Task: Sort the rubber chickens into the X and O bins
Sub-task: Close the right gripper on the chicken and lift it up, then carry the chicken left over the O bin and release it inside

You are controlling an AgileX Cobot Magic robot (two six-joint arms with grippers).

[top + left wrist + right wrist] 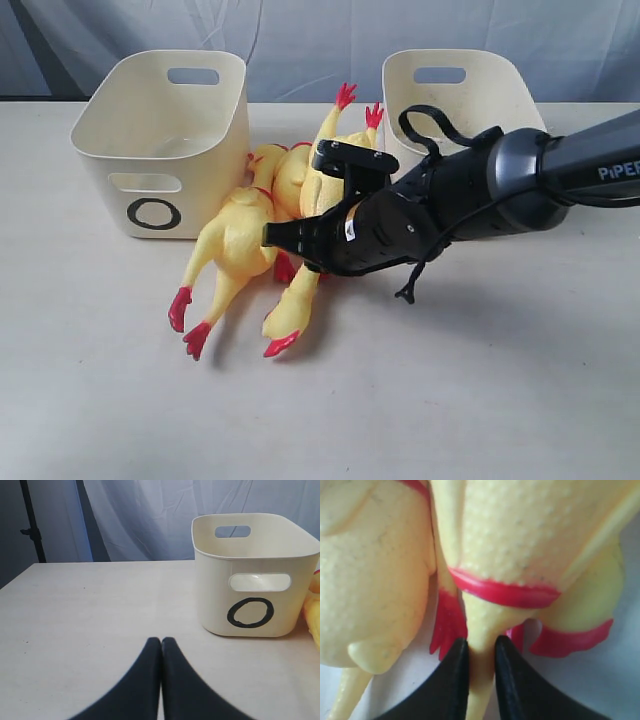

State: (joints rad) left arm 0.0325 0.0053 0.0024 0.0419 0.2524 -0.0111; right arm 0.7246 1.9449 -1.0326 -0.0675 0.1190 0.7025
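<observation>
1. Black fingers (447,680) of right gripper (481,647) clamped on the thin neck of one rubber chicken (520,540), just below its red band (505,592).
2. On left gripper (161,645), fingers pressed together, nothing between them; well above table (75,610).
3. Held bird lies in chicken pile (270,200), heaped on table between the two bins; red feet (180,305) stick out both ways.
4. Just beside pile, O bin (160,130); on the other side, behind right arm (520,180), second bin (460,90), mark not visible.
</observation>
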